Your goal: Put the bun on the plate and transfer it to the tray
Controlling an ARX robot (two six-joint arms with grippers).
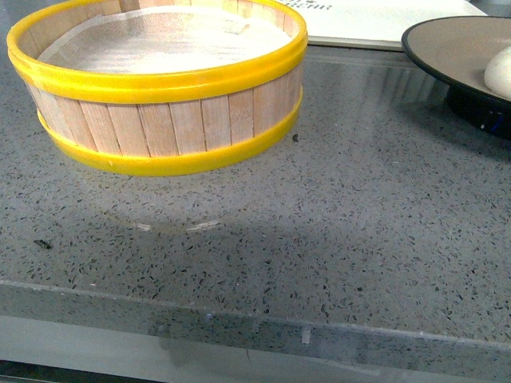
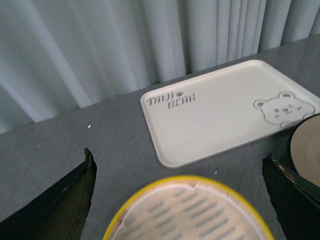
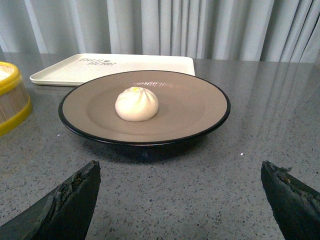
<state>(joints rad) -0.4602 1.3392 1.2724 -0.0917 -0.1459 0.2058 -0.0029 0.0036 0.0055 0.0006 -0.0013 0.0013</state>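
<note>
Right claw (image 3: 180, 166) agape, empty; bun (image 3: 136, 104) on plate (image 3: 200, 111) just ahead, apart.

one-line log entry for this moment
stage: bun on plate, transfer pending | plate: on counter, off tray | left gripper: open, empty | right gripper: open, empty, facing plate

Bun (image 3: 136, 104) on plate (image 3: 200, 107), beside tray (image 3: 75, 70)
</note>
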